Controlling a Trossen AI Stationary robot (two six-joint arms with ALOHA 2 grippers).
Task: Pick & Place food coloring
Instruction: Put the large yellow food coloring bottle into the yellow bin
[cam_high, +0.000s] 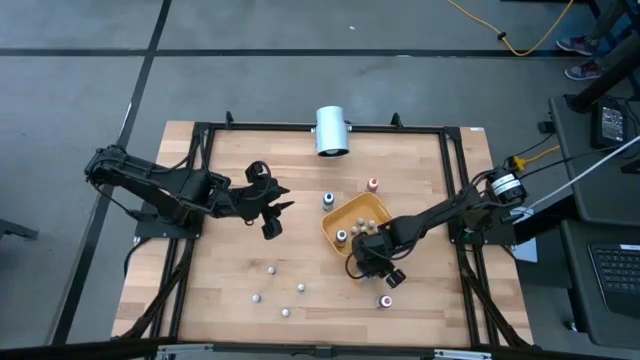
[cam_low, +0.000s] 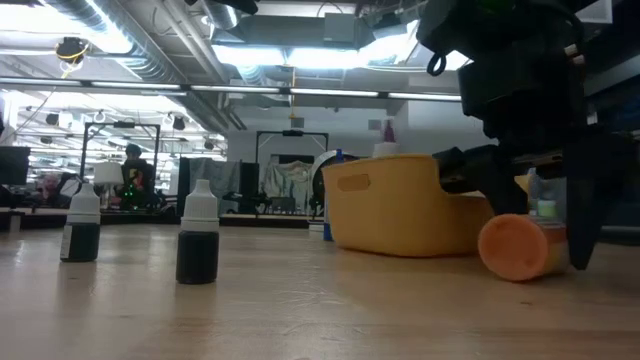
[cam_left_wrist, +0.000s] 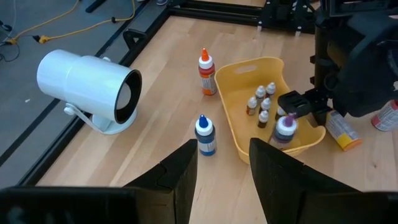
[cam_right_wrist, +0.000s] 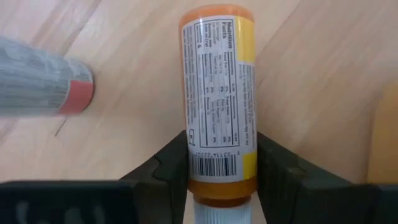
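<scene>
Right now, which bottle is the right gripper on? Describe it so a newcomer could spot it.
Start at the yellow tray in mid-table. Just beyond its near corner, the right gripper straddles an orange bottle lying on its side on the wood. Unlike the red-ended bottle standing beside it, it shows a white nutrition label.

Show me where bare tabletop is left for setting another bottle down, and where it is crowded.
Free: the strip between the white cylinder and the left gripper, and the near right corner past the upright red-capped bottle. Crowded: around the yellow tray, where the right gripper clamps an orange bottle, and the scattered small bottles near the front.
</scene>
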